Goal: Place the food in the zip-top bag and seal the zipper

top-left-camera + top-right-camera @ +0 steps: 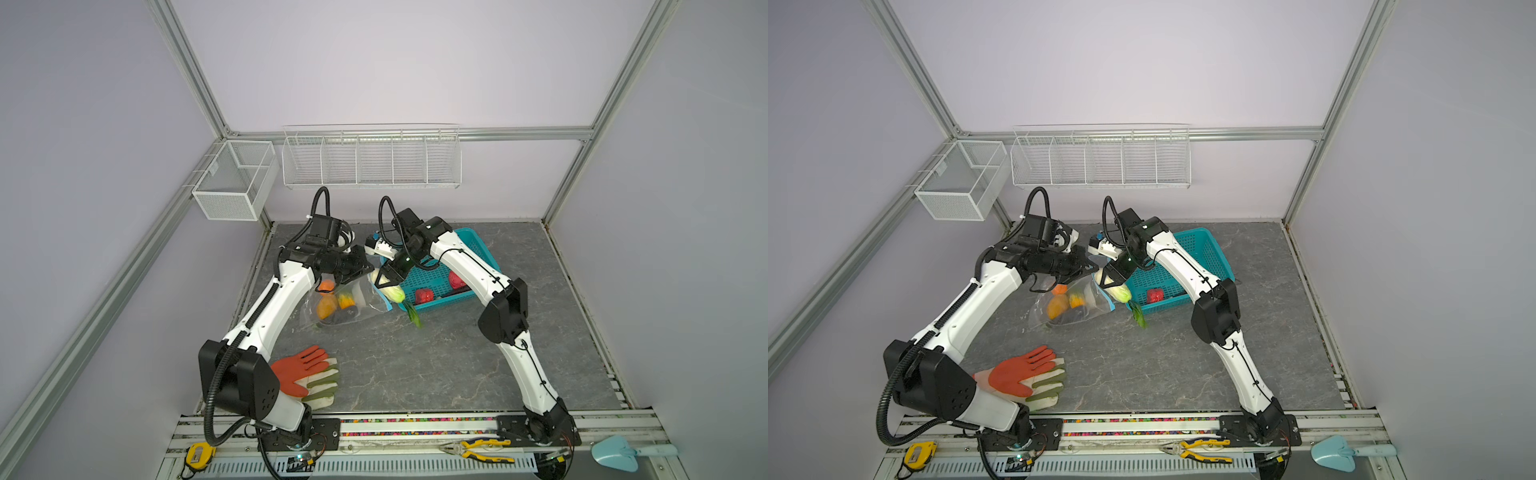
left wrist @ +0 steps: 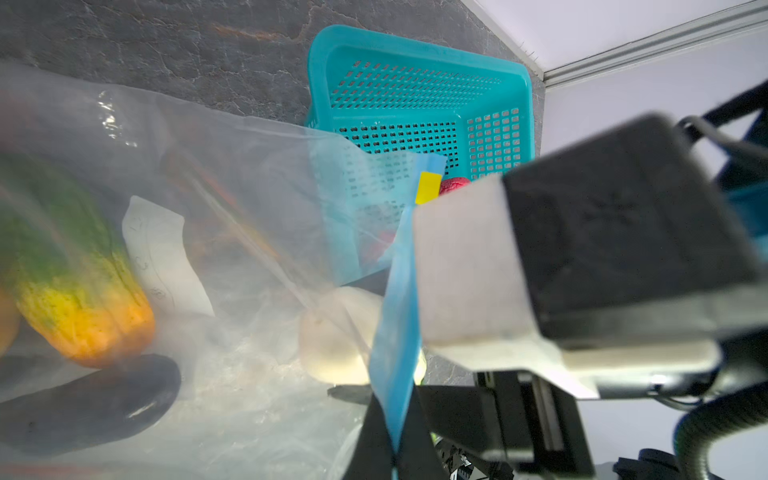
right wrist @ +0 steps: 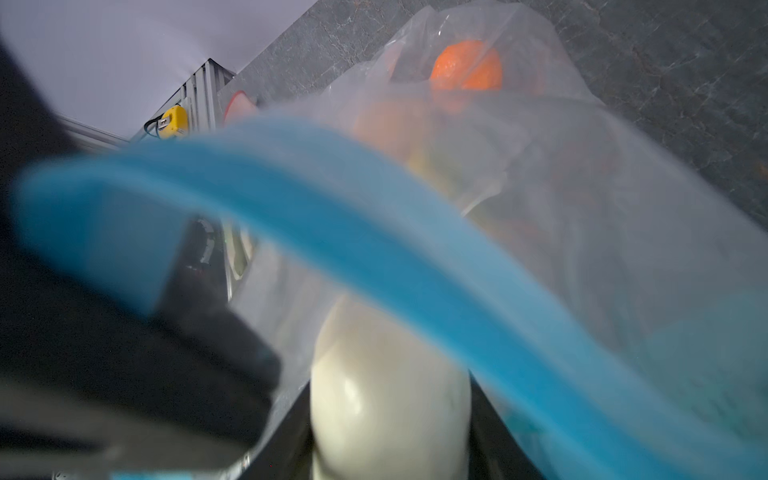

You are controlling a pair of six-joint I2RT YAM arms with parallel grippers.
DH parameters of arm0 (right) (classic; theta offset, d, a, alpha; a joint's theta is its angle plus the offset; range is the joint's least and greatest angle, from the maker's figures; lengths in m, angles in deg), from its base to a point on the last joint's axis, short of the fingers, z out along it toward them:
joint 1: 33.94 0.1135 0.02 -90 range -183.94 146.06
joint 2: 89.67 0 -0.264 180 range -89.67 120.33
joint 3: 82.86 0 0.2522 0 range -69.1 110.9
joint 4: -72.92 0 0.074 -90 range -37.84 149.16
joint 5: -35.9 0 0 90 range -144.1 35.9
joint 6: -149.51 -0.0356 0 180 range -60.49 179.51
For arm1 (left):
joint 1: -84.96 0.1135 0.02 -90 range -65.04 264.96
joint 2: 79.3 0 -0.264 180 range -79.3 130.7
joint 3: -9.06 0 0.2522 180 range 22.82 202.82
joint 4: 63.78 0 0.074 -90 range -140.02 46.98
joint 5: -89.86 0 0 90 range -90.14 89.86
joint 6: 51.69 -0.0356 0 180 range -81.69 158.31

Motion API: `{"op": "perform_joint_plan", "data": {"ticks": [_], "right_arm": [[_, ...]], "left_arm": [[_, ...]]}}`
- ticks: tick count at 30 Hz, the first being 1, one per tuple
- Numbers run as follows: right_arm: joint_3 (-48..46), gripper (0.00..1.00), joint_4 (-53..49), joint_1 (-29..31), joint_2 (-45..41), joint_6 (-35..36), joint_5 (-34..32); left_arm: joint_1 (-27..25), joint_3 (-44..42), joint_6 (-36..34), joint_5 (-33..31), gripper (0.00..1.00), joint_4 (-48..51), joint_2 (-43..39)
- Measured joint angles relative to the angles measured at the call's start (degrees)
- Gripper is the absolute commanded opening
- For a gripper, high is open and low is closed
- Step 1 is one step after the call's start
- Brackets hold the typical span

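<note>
The clear zip-top bag (image 1: 353, 309) (image 1: 1075, 313) lies left of the basket, its mouth lifted. My left gripper (image 1: 368, 271) (image 2: 395, 453) is shut on the light-blue zipper (image 2: 397, 345) strip; the yellow slider (image 2: 429, 188) sits further along it. My right gripper (image 1: 388, 284) (image 3: 386, 436) is shut on the white-green cabbage (image 1: 395, 293) (image 3: 386, 395) at the bag's mouth, under the raised zipper (image 3: 332, 232). Inside the bag lie orange food (image 1: 326, 307), a green-yellow piece (image 2: 75, 291) and a dark eggplant (image 2: 83, 407).
The teal basket (image 1: 478, 245) (image 1: 1204, 249) at the right holds red pieces (image 1: 424, 296). The cabbage's green leafy end hangs by the basket's near corner. Orange-and-green gloves (image 1: 307, 374) lie near the left arm's base. Wire baskets (image 1: 370, 160) hang on the back wall.
</note>
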Motion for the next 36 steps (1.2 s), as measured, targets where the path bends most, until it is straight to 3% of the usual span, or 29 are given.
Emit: {"op": "perform_joint_plan", "data": {"ticks": [24,36], "right_arm": [[0.81,0.67,0.11,0.04,0.33,-2.93,-1.49],[0.81,0.44,0.13,0.04,0.35,-3.17,-1.09]], "left_arm": [[-0.02,-0.5,0.2,0.26,0.0,-1.2,-0.02],[-0.02,-0.55,0.31,0.48,0.0,-1.25,-0.02]]}}
